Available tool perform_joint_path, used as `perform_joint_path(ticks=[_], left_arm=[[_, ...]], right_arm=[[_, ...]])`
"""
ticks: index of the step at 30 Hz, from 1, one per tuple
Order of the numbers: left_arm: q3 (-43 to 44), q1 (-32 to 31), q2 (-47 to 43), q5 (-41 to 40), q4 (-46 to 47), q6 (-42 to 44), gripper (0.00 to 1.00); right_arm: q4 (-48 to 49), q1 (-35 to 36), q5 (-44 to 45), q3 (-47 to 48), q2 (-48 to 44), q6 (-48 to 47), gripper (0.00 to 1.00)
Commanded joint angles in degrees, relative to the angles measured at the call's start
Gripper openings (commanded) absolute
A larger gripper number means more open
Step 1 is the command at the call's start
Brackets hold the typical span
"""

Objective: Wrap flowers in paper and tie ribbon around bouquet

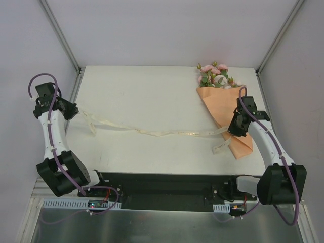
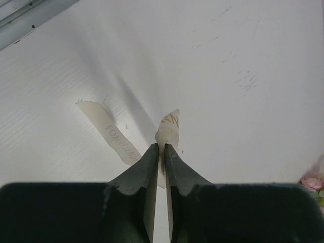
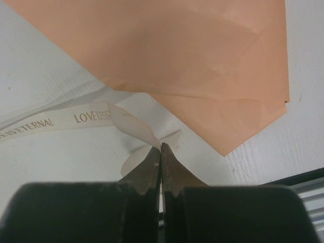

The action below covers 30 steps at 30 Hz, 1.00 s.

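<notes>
The bouquet lies at the table's right side, with pink flowers (image 1: pixel 214 73) sticking out of the peach-orange paper (image 1: pixel 223 109) cone. The cream ribbon (image 1: pixel 162 132) runs slack across the table between both grippers. My left gripper (image 1: pixel 76 112) at the left edge pinches one end of the ribbon (image 2: pixel 169 126) at its fingertips, and a short tail (image 2: pixel 109 130) lies beside it. My right gripper (image 3: pixel 161 146) is shut on the ribbon (image 3: pixel 50 121) near the other end, over the left edge of the paper (image 3: pixel 192 50) cone's lower part. A printed tail (image 1: pixel 221 147) hangs loose near it.
The white table (image 1: pixel 152 96) is bounded by grey walls and metal posts (image 1: pixel 61 35) at the back corners. A black rail (image 1: pixel 162 185) with the arm bases runs along the near edge. A pink bloom (image 2: pixel 311 181) shows at the far right of the left wrist view.
</notes>
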Motion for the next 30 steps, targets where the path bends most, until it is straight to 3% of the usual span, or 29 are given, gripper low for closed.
perform_joint_path(ticks=[1, 2, 6, 9, 13, 15, 16, 17, 20, 24, 30], left_arm=[[2.3, 1.5, 0.8, -1.2, 0.6, 0.3, 0.13], [2.5, 1.7, 1.1, -0.9, 0.6, 0.4, 0.3], [1.6, 1.5, 0.9, 6.7, 3.5, 1.6, 0.74], [-2.6, -2.1, -1.3, 19.5, 13.1, 2.7, 0.98], [-1.5, -14.4, -0.4, 23.3, 16.9, 2.1, 0.99], [-3.2, -19.9, 1.9, 27.4, 25.1, -2.5, 0.99], [-4.0, -26.3, 3.2, 29.0, 29.1, -4.6, 0.99], [-4.7, -29.5, 6.7, 31.3, 38.4, -6.7, 0.99], [-4.1, -42.9, 17.3, 33.7, 51.1, -13.9, 0.99], [5.6, -55.2, 32.3, 31.4, 65.6, -18.8, 0.99], [21.1, -65.7, 49.5, 23.4, 68.1, -20.6, 0.99]], right_arm=[[1.6, -1.4, -1.7, 0.4, 0.9, -0.3, 0.01], [1.7, -1.6, -1.9, 0.2, 1.2, -0.5, 0.01], [1.9, -2.1, -3.1, -1.3, 1.9, -1.3, 0.01], [2.1, -3.3, -7.0, -3.2, 2.8, -1.4, 0.01], [3.3, -5.8, -13.6, -6.7, 3.0, -0.2, 0.01], [3.7, -7.3, -15.4, -8.5, 2.5, 0.5, 0.01], [3.7, -7.8, -15.5, -8.9, 1.3, 1.6, 0.01], [3.8, -8.2, -15.5, -9.5, 0.4, 1.9, 0.01], [3.3, -9.5, -15.3, -11.4, -4.4, 4.0, 0.01], [0.6, -9.9, -14.2, -12.5, -10.3, 5.4, 0.01], [-2.8, -10.0, -13.8, -14.6, -17.5, 6.2, 0.01]])
